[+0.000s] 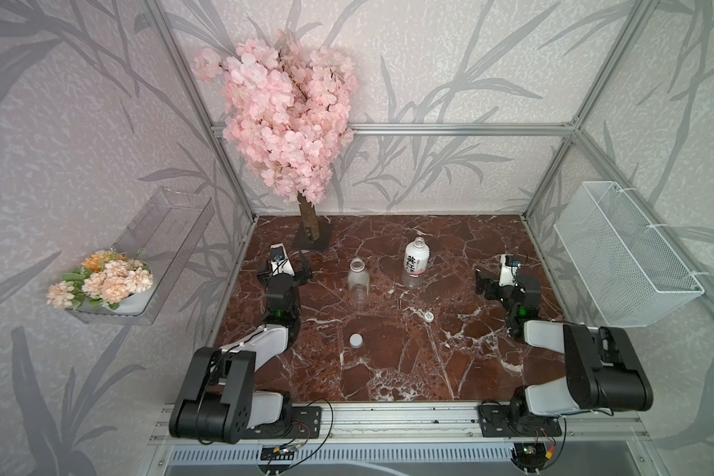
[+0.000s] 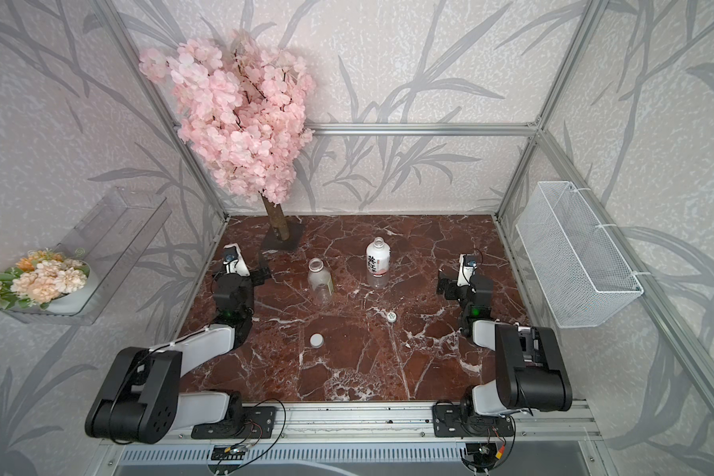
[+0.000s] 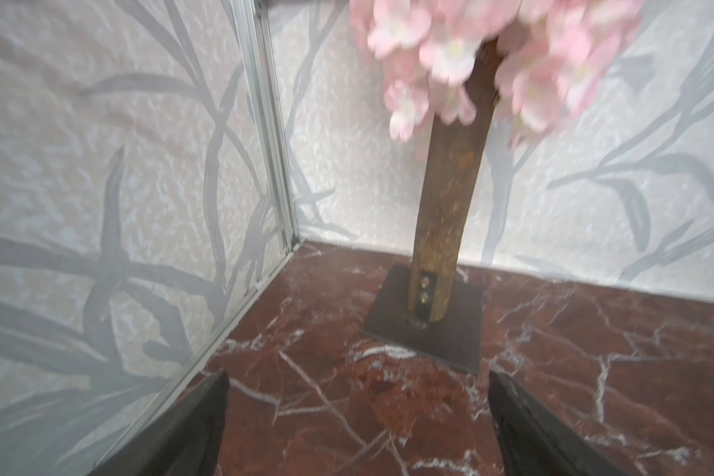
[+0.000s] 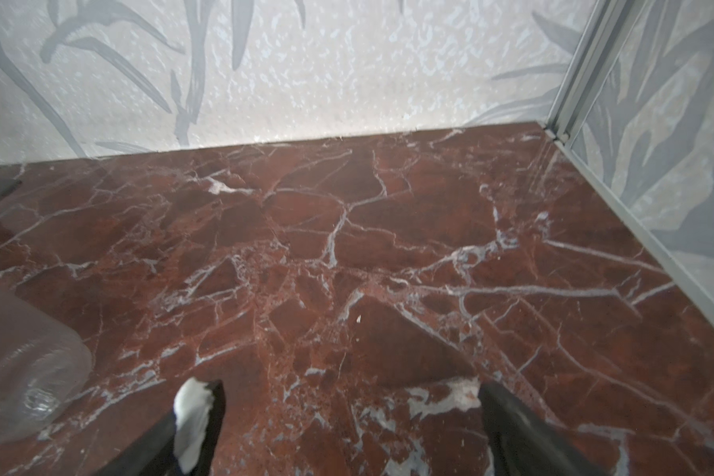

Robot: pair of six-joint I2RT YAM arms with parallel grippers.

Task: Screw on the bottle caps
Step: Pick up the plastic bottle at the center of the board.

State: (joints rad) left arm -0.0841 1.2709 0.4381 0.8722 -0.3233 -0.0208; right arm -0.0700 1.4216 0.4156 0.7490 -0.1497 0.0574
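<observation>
Your left gripper [image 3: 357, 381] sits over the marble table's [image 1: 388, 362] left side, jaws spread wide, holding nothing. Your right gripper [image 4: 352, 387] sits over its right side, equally wide and empty. Both arms are folded, elbows raised by its near edge.

Decor around a red-brown veined marble tabletop [image 1: 388, 371]
A pink artificial blossom tree [image 1: 283, 111] stands far left; a clear plastic wall tray [image 1: 170, 230] at left holds peach fabric flowers [image 1: 104, 280]; a white wire-mesh basket [image 1: 623, 263] hangs at right.

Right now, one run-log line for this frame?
left gripper: open, empty | right gripper: open, empty | clear bottle: upright, uncapped | white bottle: upright, uncapped | plain cap, printed cap: loose on table
</observation>
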